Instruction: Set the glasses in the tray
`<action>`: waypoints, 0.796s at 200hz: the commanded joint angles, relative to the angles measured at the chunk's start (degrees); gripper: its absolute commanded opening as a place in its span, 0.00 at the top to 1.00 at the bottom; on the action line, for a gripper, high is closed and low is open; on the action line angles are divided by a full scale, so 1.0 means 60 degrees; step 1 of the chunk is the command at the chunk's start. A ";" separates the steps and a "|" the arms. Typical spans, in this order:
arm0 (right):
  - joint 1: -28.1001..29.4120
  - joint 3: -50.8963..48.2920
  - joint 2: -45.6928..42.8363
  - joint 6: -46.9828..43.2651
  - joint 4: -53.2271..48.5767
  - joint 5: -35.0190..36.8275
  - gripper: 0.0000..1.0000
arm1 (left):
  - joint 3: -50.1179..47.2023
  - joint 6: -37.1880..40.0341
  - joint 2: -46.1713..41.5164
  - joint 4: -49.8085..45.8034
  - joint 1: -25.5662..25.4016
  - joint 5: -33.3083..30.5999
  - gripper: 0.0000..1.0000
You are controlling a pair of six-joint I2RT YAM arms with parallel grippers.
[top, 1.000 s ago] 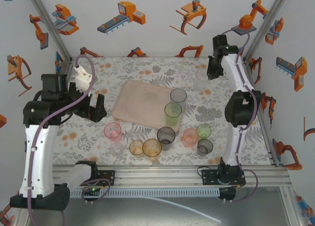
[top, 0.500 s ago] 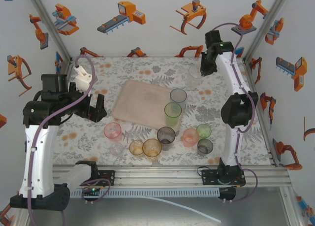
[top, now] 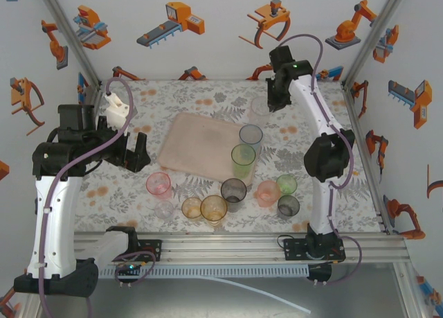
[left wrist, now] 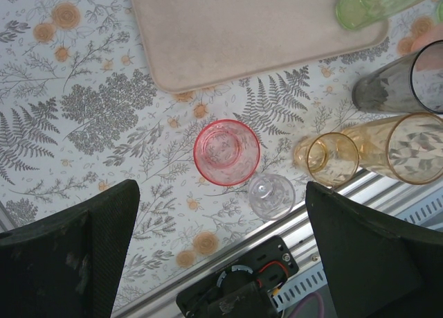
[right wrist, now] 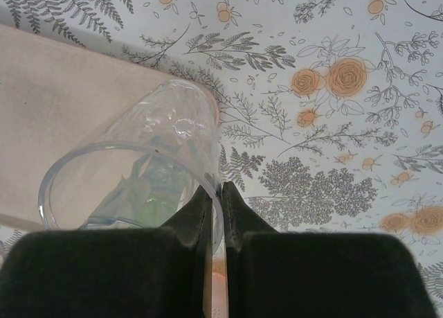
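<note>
The pale pink tray (top: 197,145) lies in the middle of the table. My right gripper (top: 271,102) is shut on the rim of a clear glass (top: 259,110), pinching its wall (right wrist: 138,172) between the fingers, at the tray's far right corner (right wrist: 55,110). A tall blue-grey glass (top: 250,136) and a tall green glass (top: 243,160) stand at the tray's right edge. My left gripper (top: 135,152) hangs open over the left side, above a pink glass (left wrist: 226,152) and a small clear one (left wrist: 271,195), with nothing between its fingers.
Near the front edge stand two amber glasses (top: 192,207) (top: 214,208), a smoky one (top: 233,190), a salmon one (top: 267,192), a short green one (top: 286,185) and a grey one (top: 288,206). The metal rail (top: 228,245) borders the table's front.
My right arm has swung left from the far right corner, carrying the clear glass towards the tray. The left arm has stayed still.
</note>
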 commanded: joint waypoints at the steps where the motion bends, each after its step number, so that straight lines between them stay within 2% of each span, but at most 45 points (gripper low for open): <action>1: 0.0104 -0.0032 -0.0137 0.0042 -0.0070 -0.0017 1.00 | -0.0104 0.0020 -0.0124 -0.0019 -0.0028 0.0171 0.03; 159: 0.0234 -0.0899 0.0333 0.0137 0.0467 0.0085 1.00 | -0.0089 0.0006 -0.0189 -0.0024 -0.0023 0.0151 0.03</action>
